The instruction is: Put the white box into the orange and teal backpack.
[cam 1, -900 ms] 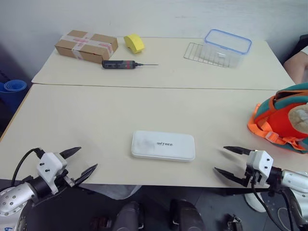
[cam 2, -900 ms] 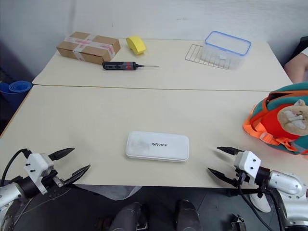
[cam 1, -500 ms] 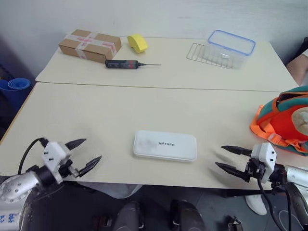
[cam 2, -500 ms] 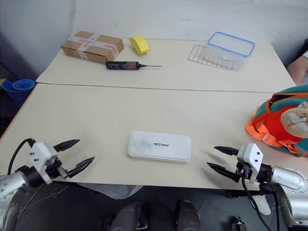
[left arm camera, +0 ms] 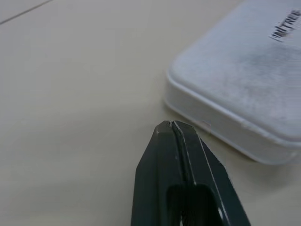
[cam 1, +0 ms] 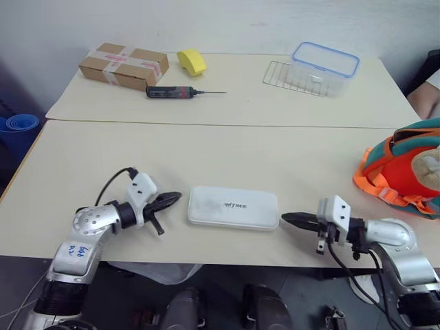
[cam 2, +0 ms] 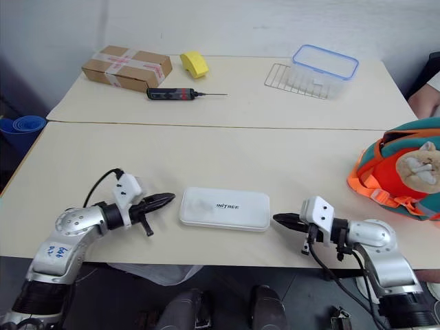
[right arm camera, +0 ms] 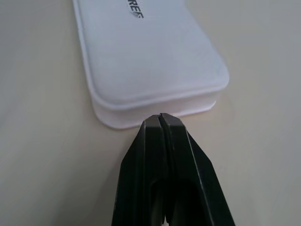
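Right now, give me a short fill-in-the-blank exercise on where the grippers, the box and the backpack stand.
1. Both the left gripper and the right gripper have their fingers ____.
2. The white box lies flat between the two ____.
3. The backpack sits on the table on the robot's ____ side.
4. The plush animal is attached to the ____.

Missing words: shut; grippers; right; backpack
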Controlling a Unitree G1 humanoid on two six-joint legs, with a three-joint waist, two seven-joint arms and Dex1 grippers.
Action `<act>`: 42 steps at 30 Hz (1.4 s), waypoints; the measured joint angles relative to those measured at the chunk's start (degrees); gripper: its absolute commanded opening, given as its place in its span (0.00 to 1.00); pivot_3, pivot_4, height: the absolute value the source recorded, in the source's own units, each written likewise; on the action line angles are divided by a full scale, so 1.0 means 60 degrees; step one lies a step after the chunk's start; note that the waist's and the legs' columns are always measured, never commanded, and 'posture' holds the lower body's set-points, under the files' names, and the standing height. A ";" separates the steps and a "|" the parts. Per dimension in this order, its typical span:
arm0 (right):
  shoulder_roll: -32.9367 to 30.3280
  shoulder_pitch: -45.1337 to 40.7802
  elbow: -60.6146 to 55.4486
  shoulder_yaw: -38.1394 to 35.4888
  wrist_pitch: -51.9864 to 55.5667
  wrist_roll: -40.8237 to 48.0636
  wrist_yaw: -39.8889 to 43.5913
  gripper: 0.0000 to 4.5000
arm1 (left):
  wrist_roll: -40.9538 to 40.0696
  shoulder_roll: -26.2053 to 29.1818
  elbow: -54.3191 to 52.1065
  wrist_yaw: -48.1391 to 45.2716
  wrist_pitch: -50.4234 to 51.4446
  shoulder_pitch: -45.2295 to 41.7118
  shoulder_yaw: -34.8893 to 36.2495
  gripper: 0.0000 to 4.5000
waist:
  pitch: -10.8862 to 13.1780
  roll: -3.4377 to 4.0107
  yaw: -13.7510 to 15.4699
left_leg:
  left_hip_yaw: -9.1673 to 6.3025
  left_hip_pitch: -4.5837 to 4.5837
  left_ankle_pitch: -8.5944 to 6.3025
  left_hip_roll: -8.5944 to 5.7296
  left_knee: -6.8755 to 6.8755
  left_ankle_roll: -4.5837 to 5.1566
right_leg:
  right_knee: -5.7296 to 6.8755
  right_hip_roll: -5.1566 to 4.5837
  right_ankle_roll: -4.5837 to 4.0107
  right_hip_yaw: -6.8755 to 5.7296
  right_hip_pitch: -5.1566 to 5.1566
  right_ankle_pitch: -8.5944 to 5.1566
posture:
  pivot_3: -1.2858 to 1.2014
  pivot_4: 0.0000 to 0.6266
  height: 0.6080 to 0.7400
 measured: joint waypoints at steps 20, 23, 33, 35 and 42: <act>-0.0794 -0.0623 0.1164 -0.0367 -0.0046 -0.0199 0.0545 0.00 | -0.1460 0.0286 -0.0184 -0.0059 0.2953 0.0317 0.1344 0.27 | 0.0000 -0.0002 -0.0028 | -0.0006 -0.0002 0.0006 0.0007 0.0010 0.0000 | 0.0003 0.0001 0.0000 -0.0001 0.0003 -0.0001 | 0.52 0.24 1.00; -0.1004 -0.0862 0.1665 -0.0370 -0.0162 -0.0271 0.0813 0.00 | -0.3415 0.1161 -0.0149 -0.0546 0.6099 -0.0100 0.2160 0.49 | 0.0000 -0.0003 -0.0027 | -0.0012 -0.0002 0.0007 0.0007 0.0015 -0.0001 | 0.0017 0.0002 -0.0001 -0.0003 0.0003 -0.0001 | 0.52 0.24 1.00; -0.0971 -0.1577 0.1907 0.0287 -0.0105 -0.0450 0.1437 0.00 | -0.5094 0.0439 0.2589 0.0007 1.1558 -0.3378 0.2615 0.99 | 0.0010 -0.0021 0.0010 | -0.0032 -0.0020 0.0009 -0.0002 0.0084 -0.0003 | 0.0052 0.0019 -0.0002 -0.0005 0.0010 -0.0002 | 0.52 0.24 1.00; -0.0971 -0.1746 0.1970 0.0489 0.0066 -0.0519 0.1560 0.00 | -0.5067 0.0222 0.3295 0.0533 1.2011 -0.3964 0.2402 0.99 | 0.0010 -0.0022 -0.0012 | -0.0025 -0.0018 0.0009 -0.0006 0.0086 -0.0004 | 0.0054 0.0023 -0.0002 0.0000 0.0008 -0.0002 | 0.52 0.24 1.00; -0.0956 -0.2253 0.2015 0.0744 0.0534 -0.0644 0.1637 0.00 | -0.5891 0.0238 0.4033 0.0920 1.2033 -0.4606 0.1120 0.99 | 0.0007 -0.0024 0.0007 | -0.0026 -0.0008 0.0004 0.0001 0.0099 -0.0012 | 0.0061 0.0017 -0.0003 0.0010 0.0010 -0.0003 | 0.52 0.24 1.00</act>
